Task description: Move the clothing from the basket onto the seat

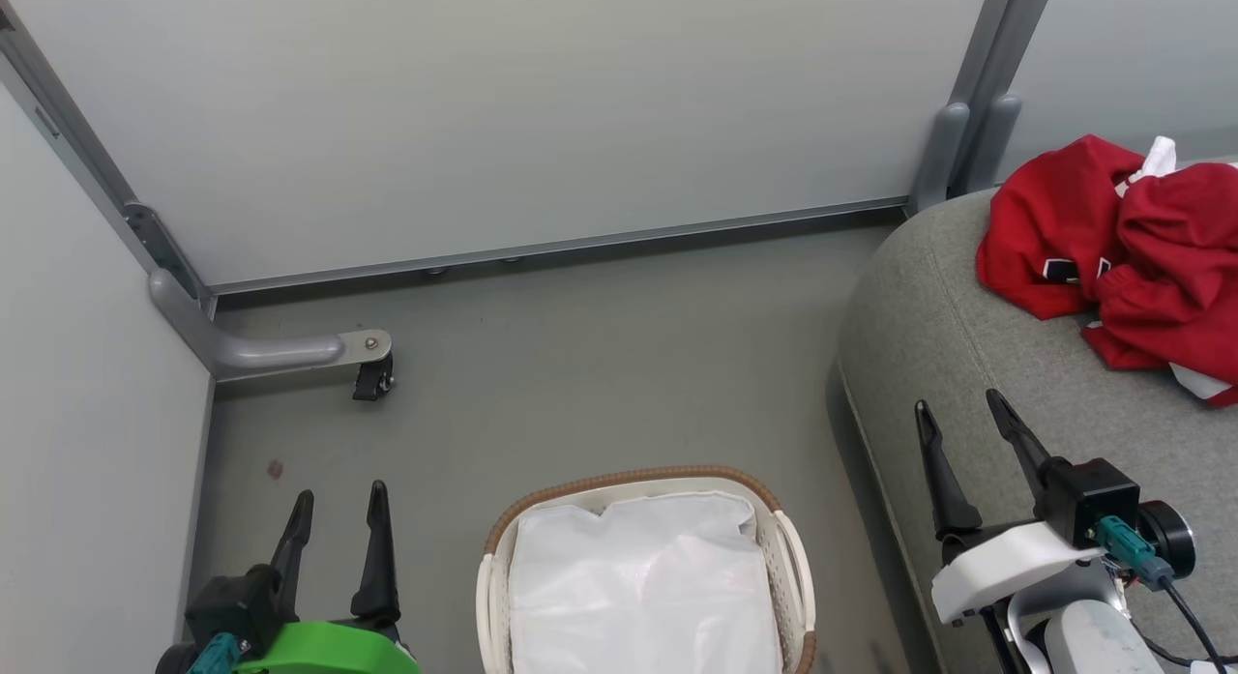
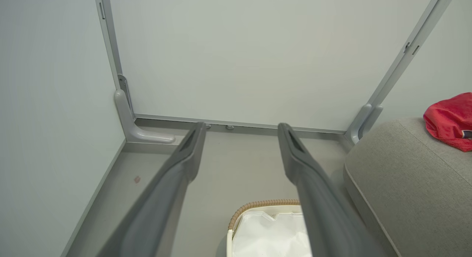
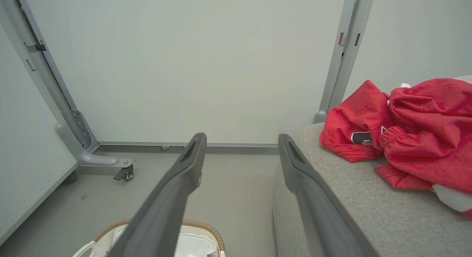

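The clothing [image 1: 1112, 249] is found heaped on the seat [image 1: 967, 365], well apart from the basket [image 1: 638, 479], whose white liner [image 1: 638, 577] lies bare; accordingly the left gripper [image 1: 340, 495] and right gripper [image 1: 957, 403] are held wide and empty, the transfer being judged complete.

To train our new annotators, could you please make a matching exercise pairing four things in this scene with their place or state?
1. red garments
2. laundry basket
3. left end effector
4. caster wheel

a. open, holding nothing
b. under a grey partition foot
c. heaped on the grey seat
d. lined with white cloth

Pairs: 1-c, 2-d, 3-a, 4-b.
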Robot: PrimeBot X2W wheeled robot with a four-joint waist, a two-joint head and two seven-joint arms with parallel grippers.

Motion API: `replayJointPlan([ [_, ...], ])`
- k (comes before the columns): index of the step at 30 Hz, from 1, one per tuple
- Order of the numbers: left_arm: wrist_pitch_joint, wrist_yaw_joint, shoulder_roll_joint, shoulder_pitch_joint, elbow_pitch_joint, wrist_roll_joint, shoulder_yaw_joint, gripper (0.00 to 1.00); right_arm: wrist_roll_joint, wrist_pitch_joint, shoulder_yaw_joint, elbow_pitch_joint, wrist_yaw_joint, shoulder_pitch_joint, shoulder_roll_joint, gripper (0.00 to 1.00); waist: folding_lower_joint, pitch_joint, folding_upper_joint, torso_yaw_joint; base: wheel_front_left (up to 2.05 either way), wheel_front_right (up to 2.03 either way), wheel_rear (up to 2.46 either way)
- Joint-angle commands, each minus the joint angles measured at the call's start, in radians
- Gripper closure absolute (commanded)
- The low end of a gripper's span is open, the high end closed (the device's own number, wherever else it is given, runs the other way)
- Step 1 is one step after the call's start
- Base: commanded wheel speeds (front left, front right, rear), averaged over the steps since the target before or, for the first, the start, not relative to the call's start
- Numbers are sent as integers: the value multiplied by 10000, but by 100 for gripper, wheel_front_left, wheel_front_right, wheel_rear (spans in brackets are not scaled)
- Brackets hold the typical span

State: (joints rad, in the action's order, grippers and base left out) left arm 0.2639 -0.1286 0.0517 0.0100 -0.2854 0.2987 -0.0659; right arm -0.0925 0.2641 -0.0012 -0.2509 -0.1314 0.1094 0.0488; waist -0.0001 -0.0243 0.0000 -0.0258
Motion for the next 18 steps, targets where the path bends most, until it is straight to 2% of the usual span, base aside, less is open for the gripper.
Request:
replayJointPlan([
  [1, 8, -29, -7, 146, 45, 59, 7, 0, -65, 2, 24, 50, 14, -130, 36, 0, 1, 7, 0, 13, 0, 0, 0],
  [15, 8, -33, -7, 139, 60, 291, -100, 0, -229, 2, 115, 25, 14, -249, 34, 0, 1, 47, 0, 69, 0, 0, 0],
  [16, 0, -2, -17, 14, 7, 231, -95, 100, -141, 2, 108, -9, 0, -136, -6, 100, 1, 48, 0, 70, 0, 0, 0],
  [18, -5, -2, -27, 31, -161, 238, -103, 100, -148, -5, 105, -181, 0, -212, -42, 100, 1, 48, 0, 71, 0, 0, 0],
])
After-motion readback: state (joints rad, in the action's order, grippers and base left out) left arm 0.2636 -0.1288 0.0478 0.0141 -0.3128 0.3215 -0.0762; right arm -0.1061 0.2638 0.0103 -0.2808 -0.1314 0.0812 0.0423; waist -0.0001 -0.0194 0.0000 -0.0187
